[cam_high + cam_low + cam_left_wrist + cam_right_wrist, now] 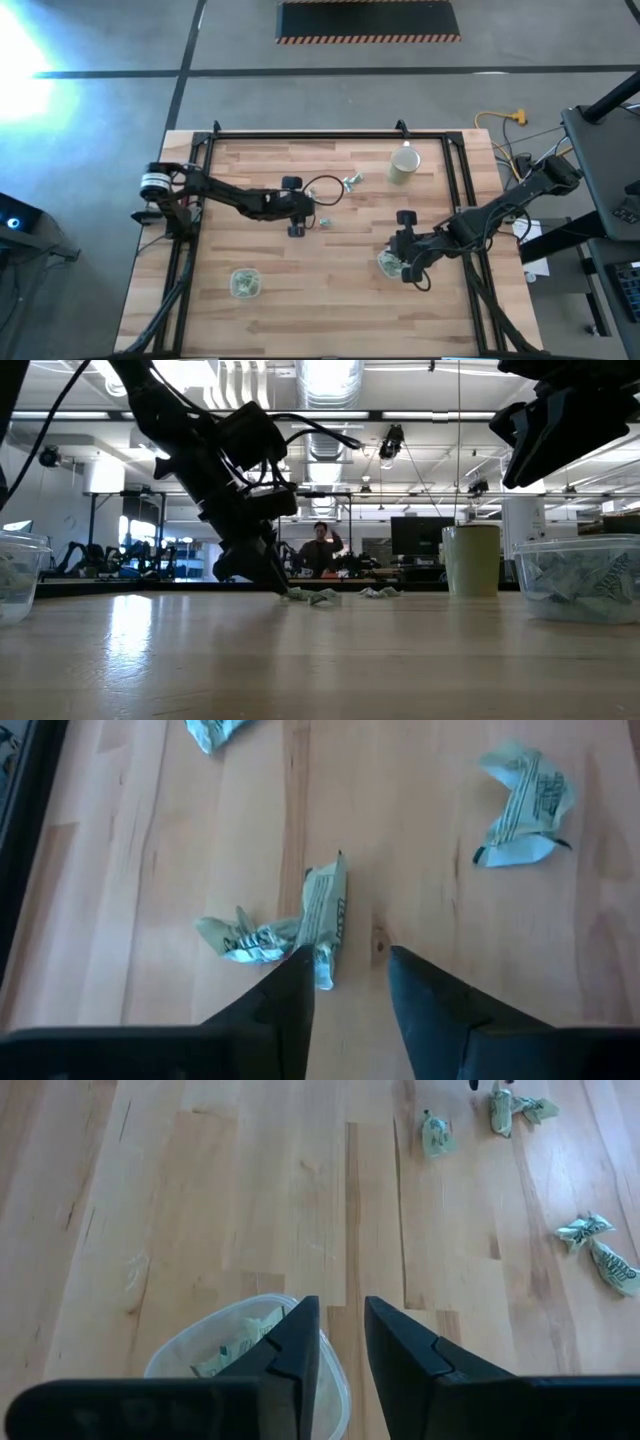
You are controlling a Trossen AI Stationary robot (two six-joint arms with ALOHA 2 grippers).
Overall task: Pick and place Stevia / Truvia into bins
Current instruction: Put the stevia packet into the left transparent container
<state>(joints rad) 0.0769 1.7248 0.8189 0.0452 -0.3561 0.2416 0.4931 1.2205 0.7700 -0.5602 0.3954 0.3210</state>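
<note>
Right at the fingertips of your left gripper [345, 975], down on the wooden table [300, 300] near its middle, lies the sachet [325, 915] you are after: it stands up on edge against the inner face of one finger [285, 995], its long axis running away from the wrist along the line of the fingers, so it sits off-centre in the gap, not midway. The jaws are parted, with bare wood between the sachet and the other finger, and nothing is clamped yet; I judge a close from here would pinch it across its short side. Just beside it, touching its lower end, a second crumpled sachet [245, 935] lies outside the jaws and could drag along. These packets look small, pale green and white with dark print, creased and twisted, not flat. Further off you have another crumpled packet [522, 805] well apart to one side and a fourth [215, 732] beyond. Your left bin [244, 283] sits near the table's front edge and already holds green packets. Your right gripper [342, 1335] hangs above the right bin [185, 1350], fingers slightly apart and empty, well away from the loose sachets, so the left arm is clearly nearer.
</note>
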